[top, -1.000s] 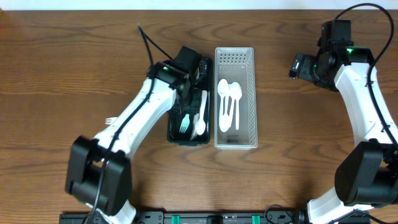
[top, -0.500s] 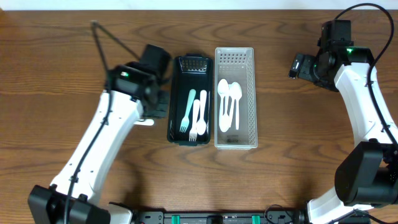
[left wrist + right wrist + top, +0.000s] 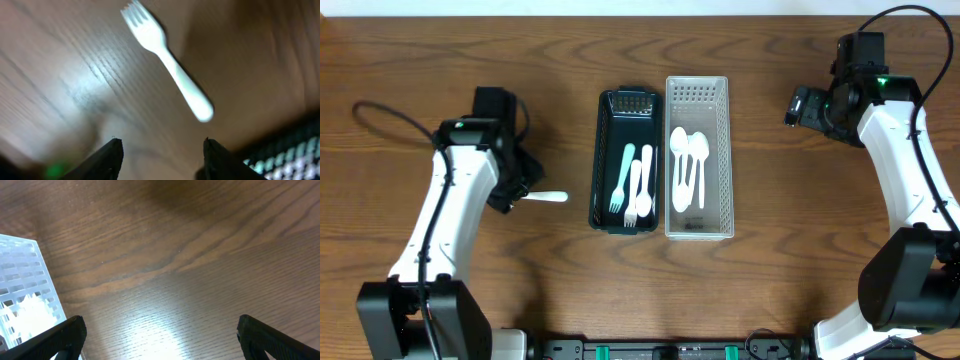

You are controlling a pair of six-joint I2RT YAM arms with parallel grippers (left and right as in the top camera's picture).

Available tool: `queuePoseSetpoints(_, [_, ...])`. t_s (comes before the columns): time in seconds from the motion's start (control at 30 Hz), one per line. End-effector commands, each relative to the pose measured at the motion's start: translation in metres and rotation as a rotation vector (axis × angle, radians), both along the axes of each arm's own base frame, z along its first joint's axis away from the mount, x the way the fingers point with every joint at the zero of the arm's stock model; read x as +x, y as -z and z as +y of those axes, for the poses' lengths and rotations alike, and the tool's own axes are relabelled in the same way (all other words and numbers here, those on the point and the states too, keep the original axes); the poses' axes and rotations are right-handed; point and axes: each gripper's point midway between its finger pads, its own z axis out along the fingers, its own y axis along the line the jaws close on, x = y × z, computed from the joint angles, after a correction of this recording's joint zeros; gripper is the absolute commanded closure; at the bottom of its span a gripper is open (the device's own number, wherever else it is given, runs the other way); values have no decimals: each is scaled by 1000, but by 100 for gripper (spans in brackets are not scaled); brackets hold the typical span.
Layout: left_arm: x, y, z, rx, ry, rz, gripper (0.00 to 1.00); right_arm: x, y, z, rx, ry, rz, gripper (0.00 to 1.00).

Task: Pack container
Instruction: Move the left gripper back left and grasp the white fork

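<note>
A white plastic fork [image 3: 547,197] lies loose on the wooden table, left of the containers; it also shows in the left wrist view [image 3: 167,65]. My left gripper [image 3: 510,190] hovers over its left end, open and empty [image 3: 160,157]. A black container [image 3: 603,160] holds a teal fork, a white fork and a white spoon [image 3: 632,185]. Next to it on the right, a clear white container [image 3: 723,140] holds white spoons [image 3: 688,165]. My right gripper [image 3: 800,105] is open and empty over bare table at the far right [image 3: 160,335].
The corner of the clear white container [image 3: 25,285] shows at the left edge of the right wrist view. A black cable [image 3: 380,110] loops behind the left arm. A dark rail [image 3: 670,350] runs along the table's front edge.
My left arm has swung left, away from the black container, to the loose white fork. Forks now lie in the black container. The right arm has not moved.
</note>
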Motion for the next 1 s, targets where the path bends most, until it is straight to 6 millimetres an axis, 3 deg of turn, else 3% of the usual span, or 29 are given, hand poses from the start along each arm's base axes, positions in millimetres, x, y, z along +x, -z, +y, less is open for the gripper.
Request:
queuePoseSetpoints(0.0, [-5,18,6,-42,-354,-2,46,3,-9,-2,-2,3,-25,1])
queuePoseSetpoints(0.2, [15,33,8,-93,-527,-103,46,3,-9,-2,-1,3,-25,1])
queuePoseSetpoints(0.33, [18,47,9,-99,-602,-81,46,3,-9,-2,-1,3,-25,1])
queuePoseSetpoints(0.63, [13,93,2,-150,-614,62,46,3,-9,-2,-2,3,-25,1])
queuePoseSetpoints(0.77, [13,99,2,-144,-605,75,47,3,-9,-2,-1,3,-25,1])
queuePoseSetpoints(0.97, [11,107,4,-129,-607,95,56,3,-9,-2,-2,3,-25,1])
